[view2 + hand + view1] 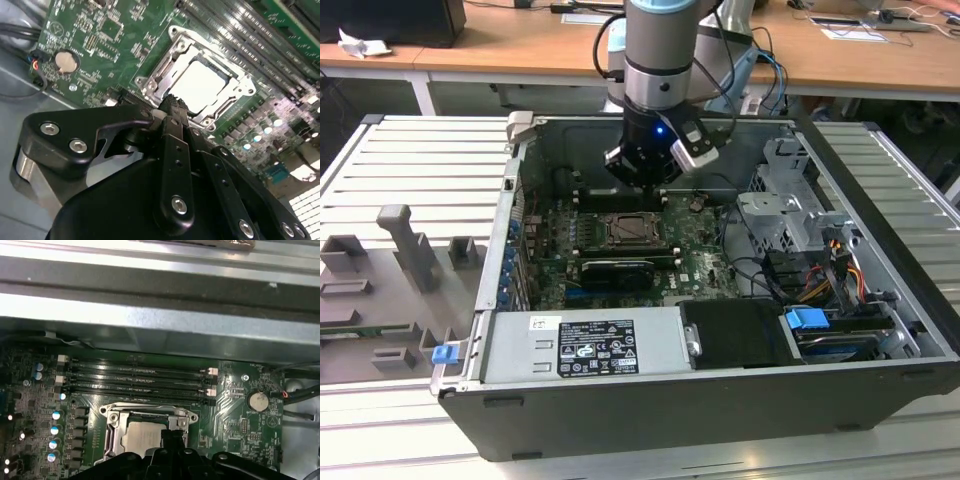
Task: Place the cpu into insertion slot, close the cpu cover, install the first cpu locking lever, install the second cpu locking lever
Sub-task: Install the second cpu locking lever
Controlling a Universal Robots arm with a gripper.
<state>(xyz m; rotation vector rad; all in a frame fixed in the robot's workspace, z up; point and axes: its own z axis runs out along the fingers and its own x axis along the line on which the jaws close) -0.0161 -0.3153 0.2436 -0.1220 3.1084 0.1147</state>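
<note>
The cpu (200, 82) (142, 437) lies flat in the insertion slot (638, 232) on the green motherboard, its pale metal top showing. The cpu cover (159, 75) (116, 427), a silvery frame, lies down around the chip. My gripper (645, 180) hangs inside the open computer case, just above the socket's far edge. In both wrist views its black fingertips (172, 102) (170, 434) sit pressed together at the socket's rim with nothing visible between them. I cannot make out the locking levers' positions.
Long memory slots (137, 380) run beside the socket, toward the case wall (150, 325). A coin battery (65, 61) sits on the board. A black slatted card (620, 270), power supply (585, 345) and drive cage (790, 215) crowd the case. A grey fixture tray (400, 270) lies outside, at the exterior view's left.
</note>
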